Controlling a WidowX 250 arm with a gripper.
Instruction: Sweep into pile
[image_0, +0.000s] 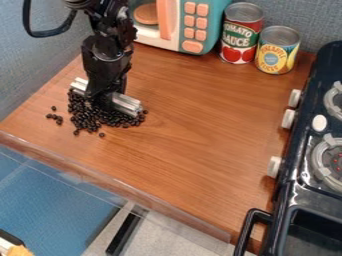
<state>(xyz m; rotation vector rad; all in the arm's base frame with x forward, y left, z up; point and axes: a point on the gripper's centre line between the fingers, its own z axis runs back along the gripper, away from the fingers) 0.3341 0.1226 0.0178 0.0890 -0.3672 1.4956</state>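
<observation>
A few loose beans (53, 116) lie left of the claw. The main pile of dark beans (90, 119) spreads beneath and around it, on the counter (200, 115). The claw (103, 101) is closed around a silver bar (127, 104) (a makeshift rake, by its looks) that touches the pile. Right of the claw stand a toy microwave (192, 25), two cans (242, 30) and a toy stove (300, 165).

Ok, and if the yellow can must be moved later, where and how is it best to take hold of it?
Probably by the upper side wall, coming from above. The yellow can is round and stands upright, so its opposite sides suit a squeeze. I would grip it front to back, because the red can stands close at its left in the picture.
</observation>
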